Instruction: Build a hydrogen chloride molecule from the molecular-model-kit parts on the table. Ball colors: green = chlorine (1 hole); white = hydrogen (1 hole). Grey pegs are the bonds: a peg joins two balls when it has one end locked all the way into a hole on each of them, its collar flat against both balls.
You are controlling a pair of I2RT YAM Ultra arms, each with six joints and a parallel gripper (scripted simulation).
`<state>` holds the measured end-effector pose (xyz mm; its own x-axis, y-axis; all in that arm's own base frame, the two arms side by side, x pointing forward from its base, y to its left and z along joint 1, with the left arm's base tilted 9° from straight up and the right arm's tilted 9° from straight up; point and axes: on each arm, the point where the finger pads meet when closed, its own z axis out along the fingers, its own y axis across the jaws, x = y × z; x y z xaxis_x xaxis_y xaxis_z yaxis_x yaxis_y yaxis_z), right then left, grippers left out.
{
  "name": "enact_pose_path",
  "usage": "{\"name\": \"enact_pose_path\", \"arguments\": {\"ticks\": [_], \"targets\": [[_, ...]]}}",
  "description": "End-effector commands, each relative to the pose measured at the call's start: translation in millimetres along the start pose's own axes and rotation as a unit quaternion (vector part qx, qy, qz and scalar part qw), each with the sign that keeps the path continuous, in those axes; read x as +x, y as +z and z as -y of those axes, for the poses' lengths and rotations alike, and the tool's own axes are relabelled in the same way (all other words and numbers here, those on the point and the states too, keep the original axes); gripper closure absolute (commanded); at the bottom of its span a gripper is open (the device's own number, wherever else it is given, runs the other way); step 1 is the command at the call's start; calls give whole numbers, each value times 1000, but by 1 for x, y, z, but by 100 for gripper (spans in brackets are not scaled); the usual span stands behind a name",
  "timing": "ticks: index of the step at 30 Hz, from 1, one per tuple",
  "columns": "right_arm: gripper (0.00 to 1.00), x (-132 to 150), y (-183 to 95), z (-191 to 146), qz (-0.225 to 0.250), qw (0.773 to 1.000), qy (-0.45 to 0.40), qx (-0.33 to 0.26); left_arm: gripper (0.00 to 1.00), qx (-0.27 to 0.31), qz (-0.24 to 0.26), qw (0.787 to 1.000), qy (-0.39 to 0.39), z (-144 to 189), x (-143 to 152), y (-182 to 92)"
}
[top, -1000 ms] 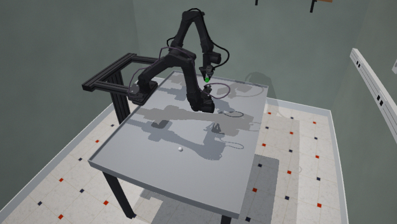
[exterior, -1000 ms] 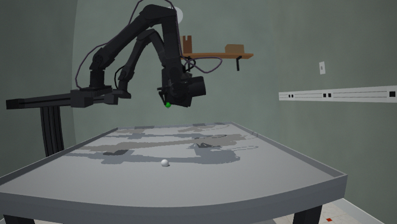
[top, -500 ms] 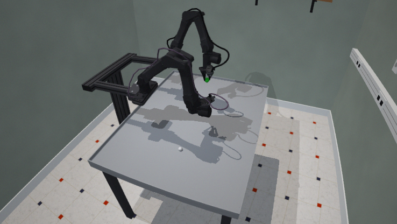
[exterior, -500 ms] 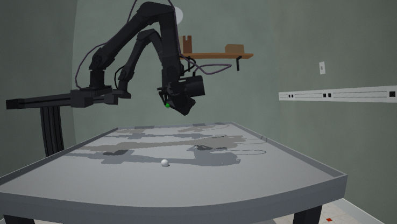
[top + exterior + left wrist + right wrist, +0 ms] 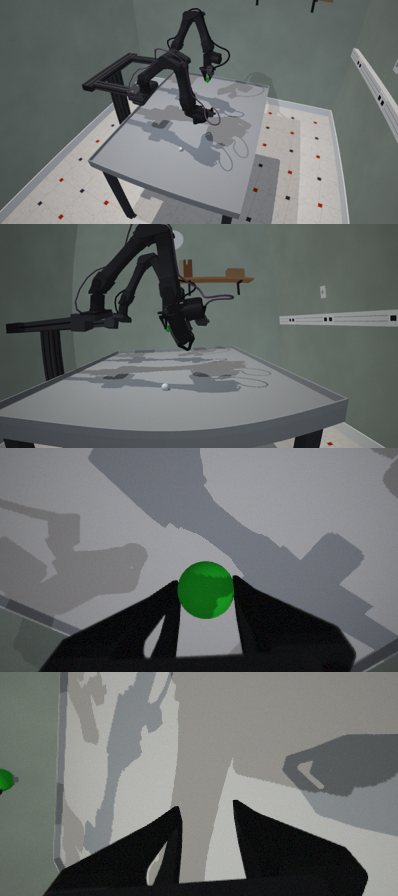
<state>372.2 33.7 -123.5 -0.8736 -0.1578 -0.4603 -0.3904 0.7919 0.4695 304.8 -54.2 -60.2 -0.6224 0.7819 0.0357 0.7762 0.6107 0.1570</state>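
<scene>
My left gripper (image 5: 207, 78) (image 5: 166, 327) (image 5: 205, 586) is closed around a smooth green plastic-looking ball (image 5: 207, 79) (image 5: 167, 329) (image 5: 205, 590) (image 5: 6, 779), the chlorine, with one black finger against each side. I have it raised above the far part of the grey, raised-edge table (image 5: 172, 172) (image 5: 167, 415). From my right wrist I see a short grey peg stub (image 5: 16, 779) sticking out of that ball; how deeply it is seated I cannot tell.

My right gripper (image 5: 214, 113) (image 5: 189, 348) (image 5: 206, 811) is parted and empty, its black fingers a little way apart above the table, nearer in the scene than my left one. It touches neither ball.

The small white ball (image 5: 180, 148) (image 5: 165, 386), my hydrogen, rests on the tabletop, nearer and farther left than my right gripper, well apart from the green one. The two are unjoined. Which way the white ball's hole faces, I cannot make out.
</scene>
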Motion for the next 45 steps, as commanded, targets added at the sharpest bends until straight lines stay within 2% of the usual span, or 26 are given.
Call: {"name": "enact_pose_path", "arguments": {"ticks": [1, 3, 7, 12, 18, 20, 25, 31, 35, 40, 45], "targets": [[63, 7, -13, 18, -19, 994, 90, 59, 100, 2, 14, 1000, 1, 3, -7, -6], [63, 7, -13, 18, -19, 994, 90, 59, 100, 2, 14, 1000, 1, 3, -7, -6], [63, 23, -23, 38, -30, 980, 166, 106, 100, 2, 14, 1000, 1, 3, -7, -6], [63, 26, -43, 71, -20, 952, 251, 173, 100, 2, 14, 1000, 1, 3, -7, -6], [63, 58, -63, 94, -25, 900, 361, 243, 100, 2, 14, 1000, 1, 3, -7, -6], [63, 58, -63, 94, -25, 900, 361, 243, 100, 2, 14, 1000, 1, 3, -7, -6], [63, 64, -89, 122, 2, 848, 434, 305, 100, 2, 14, 1000, 1, 3, -7, -6], [63, 103, -113, 134, 7, 766, 526, 370, 100, 2, 14, 1000, 1, 3, -7, -6], [63, 107, -133, 148, 34, 719, 563, 405, 100, 2, 14, 1000, 1, 3, -7, -6], [63, 103, -137, 154, 44, 714, 567, 408, 100, 2, 14, 1000, 1, 3, -7, -6], [63, 100, -131, 157, 36, 735, 549, 396, 100, 2, 14, 1000, 1, 3, -7, -6]]}}
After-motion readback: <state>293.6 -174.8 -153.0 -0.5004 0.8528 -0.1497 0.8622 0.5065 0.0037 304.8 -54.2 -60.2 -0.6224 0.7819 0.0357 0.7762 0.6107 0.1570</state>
